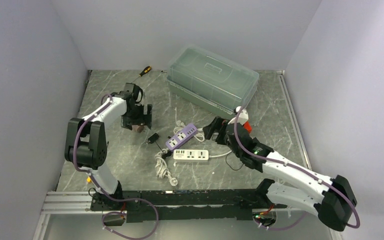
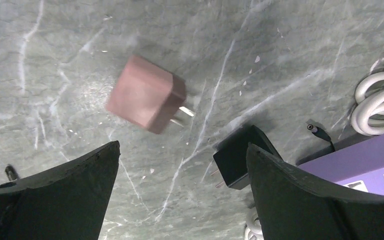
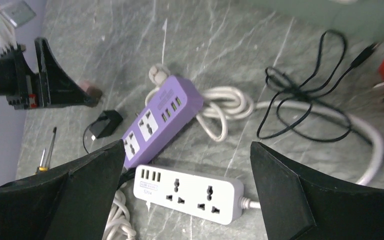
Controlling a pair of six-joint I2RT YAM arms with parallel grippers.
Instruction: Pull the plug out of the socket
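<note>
Top view first: shows the left gripper (image 1: 139,121) moving nose-down right over the pinkish plug (image 1: 139,129), and the right gripper (image 1: 212,129) sitting just beside the purple power strip (image 1: 181,136) and the white power strip (image 1: 191,155). Can't read either set of jaws from up here. Green box (image 1: 212,80) and the walls well apart from the left one, so no worries there.

Left wrist: jaws spread wide, gripping nothing. Puts the plug (image 2: 145,95) just ahead of the jaws and roughly between them, blurry, prongs bare, plugged into nothing. Hard to say whether resting on the table (image 2: 55,60) or a touch above it. Looks like a finished pull, so only backing off left to do. Best done by lifting straight up, no sideways swing, given the black adapter (image 2: 237,156) tucked just beside one fingertip and the purple strip close beyond it.

Right wrist: jaws wide here too, empty, both strips lying between and below them, no plug in any visible socket. Plenty of bare table ahead of the left jaws. Tighter around the right ones, with white cable (image 3: 220,107) and black cord (image 3: 300,100) looped about.
</note>
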